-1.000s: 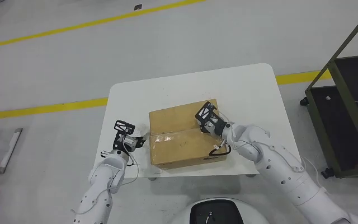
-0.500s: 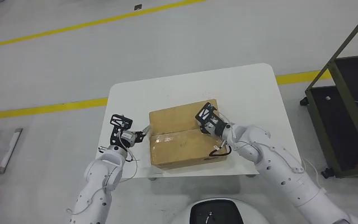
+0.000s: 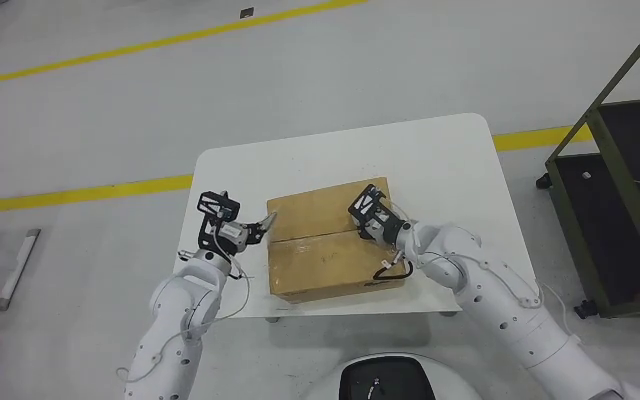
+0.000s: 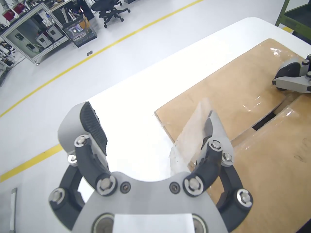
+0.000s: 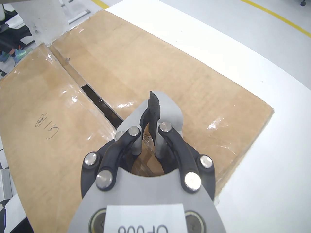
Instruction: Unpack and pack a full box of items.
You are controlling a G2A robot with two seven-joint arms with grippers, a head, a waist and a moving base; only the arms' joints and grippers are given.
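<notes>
Fingers (image 4: 93, 127) of left gripper (image 4: 148, 111) gape wide, tape strip (image 4: 192, 132) clinging to one; right gripper (image 5: 152, 105) is closed, empty, atop the box (image 3: 330, 240) mid-tabletop (image 3: 440, 160), which looks like stiff cardboard, best gripped at the seam flaps.

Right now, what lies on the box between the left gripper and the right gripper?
The middle seam of the box, open as a dark slit near the right gripper. Both wrist views show it.
</notes>
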